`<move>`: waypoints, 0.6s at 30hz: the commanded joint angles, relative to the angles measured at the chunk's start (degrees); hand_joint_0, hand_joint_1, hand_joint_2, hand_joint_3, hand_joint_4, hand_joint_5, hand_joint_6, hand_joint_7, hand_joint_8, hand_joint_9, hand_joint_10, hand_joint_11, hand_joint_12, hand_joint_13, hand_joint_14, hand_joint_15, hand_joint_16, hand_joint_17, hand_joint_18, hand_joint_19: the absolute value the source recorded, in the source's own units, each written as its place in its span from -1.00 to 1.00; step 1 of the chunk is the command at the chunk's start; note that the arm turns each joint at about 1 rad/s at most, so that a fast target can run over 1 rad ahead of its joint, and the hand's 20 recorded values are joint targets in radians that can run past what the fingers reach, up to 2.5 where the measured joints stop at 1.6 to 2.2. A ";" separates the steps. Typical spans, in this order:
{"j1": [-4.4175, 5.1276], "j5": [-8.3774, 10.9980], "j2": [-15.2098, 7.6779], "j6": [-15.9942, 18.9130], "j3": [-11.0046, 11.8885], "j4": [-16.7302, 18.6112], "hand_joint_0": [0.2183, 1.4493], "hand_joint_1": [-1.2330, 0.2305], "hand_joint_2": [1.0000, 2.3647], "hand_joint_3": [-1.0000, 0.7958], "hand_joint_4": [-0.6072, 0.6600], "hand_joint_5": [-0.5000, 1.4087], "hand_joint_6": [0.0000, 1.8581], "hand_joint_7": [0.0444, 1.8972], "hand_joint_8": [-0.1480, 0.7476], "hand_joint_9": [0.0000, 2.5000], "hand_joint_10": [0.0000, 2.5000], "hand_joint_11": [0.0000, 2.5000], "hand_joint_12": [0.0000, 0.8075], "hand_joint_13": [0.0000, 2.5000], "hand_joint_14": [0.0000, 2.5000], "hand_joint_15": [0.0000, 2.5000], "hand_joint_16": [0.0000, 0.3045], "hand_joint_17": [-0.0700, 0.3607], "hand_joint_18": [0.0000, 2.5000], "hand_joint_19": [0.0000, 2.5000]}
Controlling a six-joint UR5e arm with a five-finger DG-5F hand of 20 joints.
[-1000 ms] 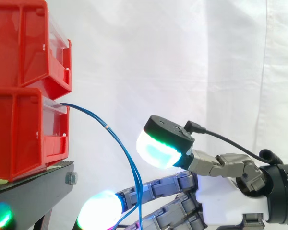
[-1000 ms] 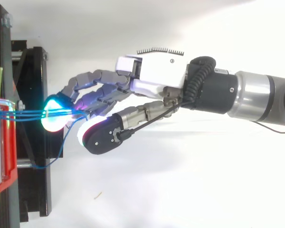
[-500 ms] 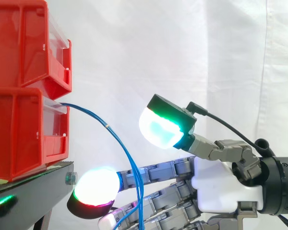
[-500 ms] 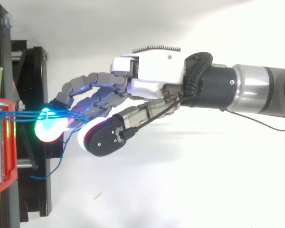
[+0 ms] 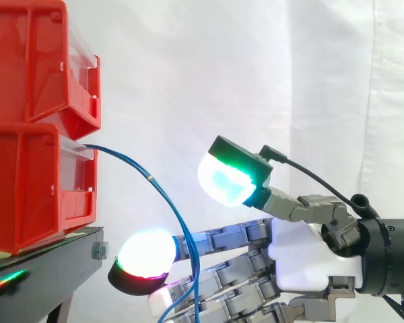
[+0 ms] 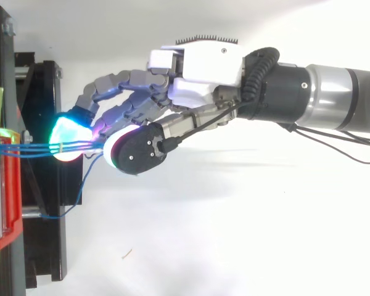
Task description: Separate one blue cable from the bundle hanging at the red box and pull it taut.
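Blue cables [image 5: 151,178], parallel strands from above, between red box [image 5: 34,182] and hand [image 6: 203,68].

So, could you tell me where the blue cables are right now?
In the side view the blue cables leave the lower red box on the left and curve down to the right, to the hand.

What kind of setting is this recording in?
Most likely a robot lab test rig, not a home or factory floor: a white curtain backs the work, red bins sit stacked on a black stand with blue cables hanging out, and a robot hand is at the cables.
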 commanded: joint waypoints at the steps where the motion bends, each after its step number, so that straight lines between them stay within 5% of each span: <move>1: -0.23 -0.76 0.00 0.14 0.00 0.00 -0.44 -0.19 -0.99 -0.37 0.24 -0.67 -0.46 -0.15 -0.01 -0.51 -0.99 -0.72 -0.12 -0.48 -0.99 -0.80 -0.68 -0.17 -0.43 -0.70; 18: -0.49 -3.66 0.00 0.93 2.11 -1.49 -0.42 -0.24 -0.99 -0.33 0.27 -0.66 -0.46 -0.04 -0.02 -0.50 -0.99 -0.70 -0.12 -0.46 -0.99 -0.78 -0.69 -0.17 -0.42 -0.69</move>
